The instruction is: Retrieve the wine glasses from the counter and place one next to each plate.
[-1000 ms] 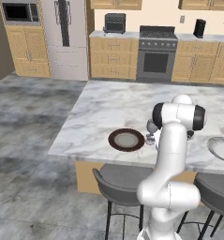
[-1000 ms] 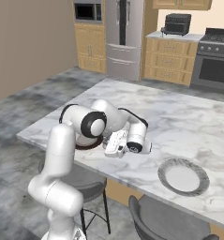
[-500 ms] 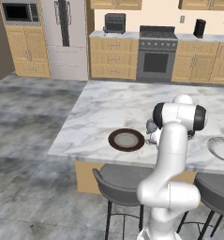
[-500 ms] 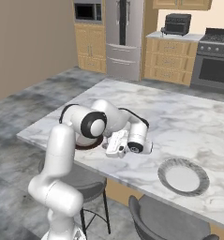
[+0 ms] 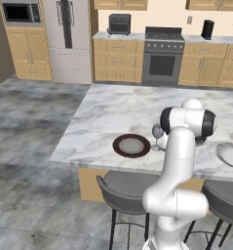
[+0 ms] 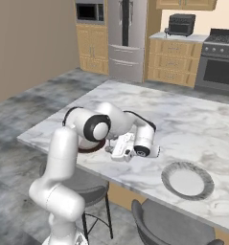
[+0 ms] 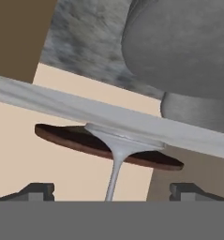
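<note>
The tool (image 7: 111, 190) stood spread wide, its fingers well apart on either side of the stem of the glass (image 5: 158, 133), which stood upright beside the dark plate (image 5: 131, 145) near the bench's (image 5: 103, 110) front edge, so backing straight off should avoid tipping it.

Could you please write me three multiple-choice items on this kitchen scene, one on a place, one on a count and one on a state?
1. Where does the small stemmed greyish glass stand?
A. on the floor
B. beside the dark brown round plate on the marble island
C. on the stove

2. How many round plates lie on the island?
A. two
B. four
C. none

3. How are the fingers of the gripper?
A. shut tight on the stem
B. apart, either side of the stem
C. gripping a plate

Answers: 1 B, it stands at the dark plate's right edge; 2 A, dark plate plus the light grey plate; 3 B, the hand view shows both tips well clear of the stem.
</note>
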Controlling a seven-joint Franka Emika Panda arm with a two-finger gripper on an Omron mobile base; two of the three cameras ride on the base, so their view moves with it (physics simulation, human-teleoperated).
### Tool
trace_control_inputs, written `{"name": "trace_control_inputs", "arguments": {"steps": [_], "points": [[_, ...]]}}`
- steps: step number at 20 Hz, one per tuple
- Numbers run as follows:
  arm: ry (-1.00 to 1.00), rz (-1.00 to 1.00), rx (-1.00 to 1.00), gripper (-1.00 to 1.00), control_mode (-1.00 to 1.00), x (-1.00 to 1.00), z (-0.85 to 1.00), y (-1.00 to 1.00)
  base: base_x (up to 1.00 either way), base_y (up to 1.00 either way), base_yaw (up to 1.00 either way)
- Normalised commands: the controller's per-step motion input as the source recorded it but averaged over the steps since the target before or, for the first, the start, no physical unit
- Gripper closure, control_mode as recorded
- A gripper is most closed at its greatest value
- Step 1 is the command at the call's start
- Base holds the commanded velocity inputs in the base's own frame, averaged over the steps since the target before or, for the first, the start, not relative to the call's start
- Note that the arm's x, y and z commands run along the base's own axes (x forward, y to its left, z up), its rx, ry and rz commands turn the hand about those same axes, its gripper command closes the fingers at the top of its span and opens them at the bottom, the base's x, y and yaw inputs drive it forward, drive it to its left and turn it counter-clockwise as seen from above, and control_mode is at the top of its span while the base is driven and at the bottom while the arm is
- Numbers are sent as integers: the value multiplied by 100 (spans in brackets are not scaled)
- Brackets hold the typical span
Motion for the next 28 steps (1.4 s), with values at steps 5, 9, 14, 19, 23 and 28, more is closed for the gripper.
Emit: {"name": "trace_control_inputs", "arguments": {"steps": [5, 9, 14, 19, 23, 28], "points": [[0, -6, 0, -100, -100, -14, 2, -33, 0, 0, 0], [-3, -6, 0, -100, -100, -48, 14, -16, 0, 0, 0], [-22, -5, -1, -100, -100, -77, 49, 0, 0, 0, 0], [-16, -1, 0, -100, -100, -64, 76, 0, 0, 0, 0], [-1, -1, 0, -100, -100, -56, 83, 0, 0, 0, 0], [4, 0, 0, -100, -100, -38, 86, 5, 0, 0, 0]]}}
